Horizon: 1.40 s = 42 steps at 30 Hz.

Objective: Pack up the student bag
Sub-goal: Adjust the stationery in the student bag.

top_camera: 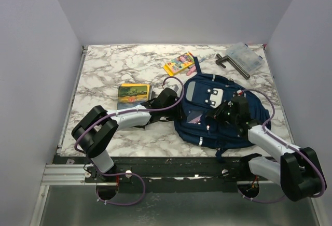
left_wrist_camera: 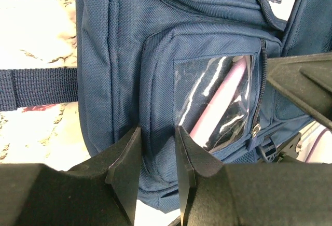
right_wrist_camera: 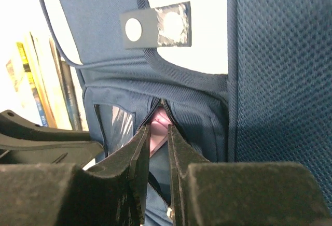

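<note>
1. Left arm (top_camera: 129, 116) rose from its base at near left, elbow folded, white forearm stretched right and away.
2. Left gripper (left_wrist_camera: 154, 158) pointed down and forward, jaws set close with a narrow gap; blue fabric showed in the gap, grip unclear.
3. Right arm (top_camera: 267, 142) rose from near right, forearm angled left and away.
4. Right gripper (right_wrist_camera: 159, 138) had its jaws nearly together, only a thin slit between the fingers (right_wrist_camera: 139, 156); hold not clear.
</note>
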### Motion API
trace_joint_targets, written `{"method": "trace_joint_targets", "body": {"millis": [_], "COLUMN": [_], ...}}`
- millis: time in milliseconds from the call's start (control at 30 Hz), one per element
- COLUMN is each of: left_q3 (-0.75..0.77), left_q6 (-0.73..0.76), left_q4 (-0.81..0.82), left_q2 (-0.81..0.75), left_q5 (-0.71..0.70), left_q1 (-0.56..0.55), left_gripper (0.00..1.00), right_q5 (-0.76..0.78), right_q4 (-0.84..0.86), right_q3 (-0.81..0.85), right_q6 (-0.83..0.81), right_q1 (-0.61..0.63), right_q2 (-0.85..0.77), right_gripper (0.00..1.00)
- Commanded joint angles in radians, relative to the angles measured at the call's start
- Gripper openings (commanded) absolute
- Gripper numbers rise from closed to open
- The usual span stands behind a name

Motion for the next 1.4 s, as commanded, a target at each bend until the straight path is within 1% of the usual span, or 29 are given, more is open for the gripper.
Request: {"method": "trace_joint_targets", "body": {"millis": [0,100,200,300,367,467,567,633,767,833,900,933,967,1033,1100,1233,1300,1333,1367], "left_q3": [-0.034,-0.037,-0.037,-0.032,-0.027,-0.028,-0.027,-0.024,-0.018,-0.021,-0.023,-0.025,-0.028,-0.038,-0.045,-0.048,-0.052,-0.056,-0.060], "left_q6": [-0.017,-0.024,-0.029,-0.029,-0.028,-0.026,-0.017,-0.016,-0.013,-0.011,-0.011,-0.012,-0.012,-0.011,-0.010,-0.029,-0.041,-0.048,-0.060], "left_q4": [-0.016,-0.010,-0.008,-0.009,-0.008,-0.009,-0.008,-0.008,-0.009,-0.009,-0.008,-0.008,-0.008,-0.008,-0.009,-0.008,0.024,0.033,0.045], "left_q2": [0.000,-0.009,-0.010,-0.009,-0.010,-0.018,-0.024,-0.026,-0.034,-0.041,-0.046,-0.048,-0.050,-0.059,-0.064,-0.047,-0.039,-0.037,-0.034], "left_q5": [0.060,0.065,0.071,0.077,0.079,0.081,0.087,0.096,0.107,0.107,0.112,0.111,0.111,0.108,0.108,0.127,0.138,0.143,0.149], "left_q1": [-0.010,-0.010,-0.010,-0.011,-0.010,-0.010,-0.011,-0.010,-0.010,-0.010,-0.011,-0.010,-0.010,-0.010,-0.011,-0.011,-0.014,-0.015,-0.020], "left_gripper": [0.32,0.32,0.32,0.32,0.32,0.32,0.32,0.32,0.34,0.36,0.36,0.36,0.36,0.36,0.35,0.33,0.30,0.29,0.27], "right_q5": [0.179,0.331,0.306,0.270,0.284,0.327,0.351,0.346,0.374,0.355,0.332,0.322,0.318,0.296,0.255,0.092,-0.008,-0.040,-0.068], "right_q4": [-0.035,-0.206,-0.316,-0.387,-0.462,-0.597,-0.687,-0.713,-0.780,-0.749,-0.699,-0.692,-0.695,-0.682,-0.632,-0.520,-0.386,-0.290,-0.150], "right_q3": [0.112,0.169,0.239,0.289,0.336,0.420,0.460,0.471,0.490,0.452,0.400,0.389,0.383,0.356,0.318,0.268,0.225,0.186,0.142], "right_q6": [-0.166,-0.253,-0.301,-0.315,-0.320,-0.368,-0.397,-0.385,-0.310,-0.271,-0.244,-0.234,-0.219,-0.200,-0.196,-0.151,-0.122,-0.085,-0.040], "right_q1": [-0.001,0.004,0.018,0.064,0.065,0.067,0.083,0.127,0.205,0.212,0.213,0.212,0.212,0.212,0.213,0.212,0.212,0.212,0.213], "right_q2": [0.019,0.035,0.099,0.107,0.092,0.105,0.125,0.144,0.181,0.150,0.118,0.116,0.117,0.107,0.088,0.120,0.137,0.135,0.130], "right_gripper": [0.20,0.16,0.16,0.25,0.28,0.28,0.25,0.24,0.24,0.23,0.08,0.02,0.01,0.01,0.01,0.01,0.01,0.01,0.01]}}
